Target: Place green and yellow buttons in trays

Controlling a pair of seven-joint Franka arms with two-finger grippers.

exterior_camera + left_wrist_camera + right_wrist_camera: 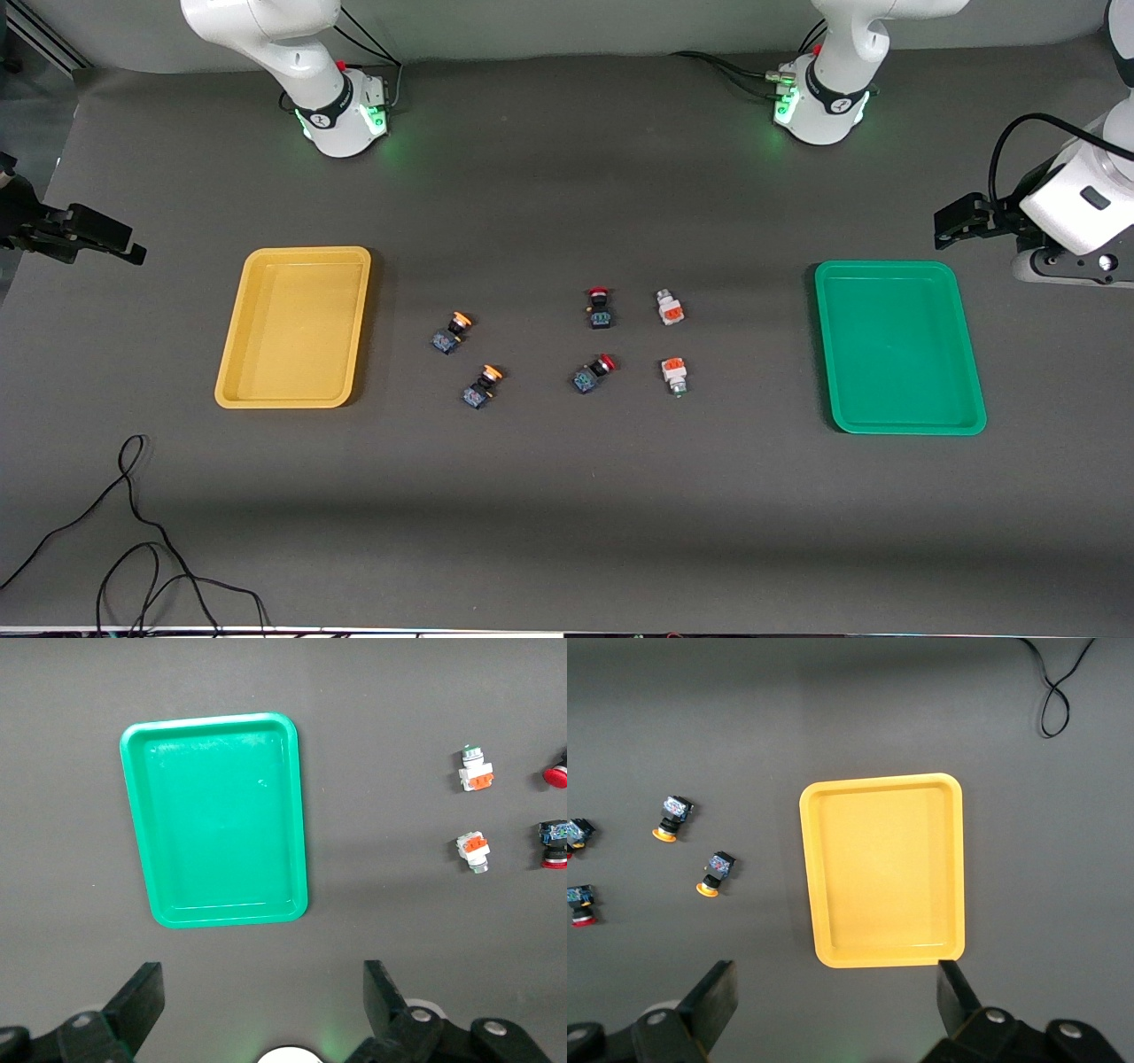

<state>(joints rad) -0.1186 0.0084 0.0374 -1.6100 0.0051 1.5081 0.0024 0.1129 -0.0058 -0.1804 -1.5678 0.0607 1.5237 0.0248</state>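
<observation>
Front view: four buttons [452,332] are laid between the yellow tray [297,326] and green tray [899,346], long axes tilted, yellow and red caps angled toward the bases. Left hand [261,1014] and right hand [833,1014] are held spread apart.

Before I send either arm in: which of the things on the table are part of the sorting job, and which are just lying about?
Part of the job:
- yellow tray, empty
- green tray, empty
- two orange-capped switches
- two white switches with orange blocks

Just lying about:
- two red-capped switches, between the other pairs
- loose black cable, nearer the front camera than the yellow tray
</observation>
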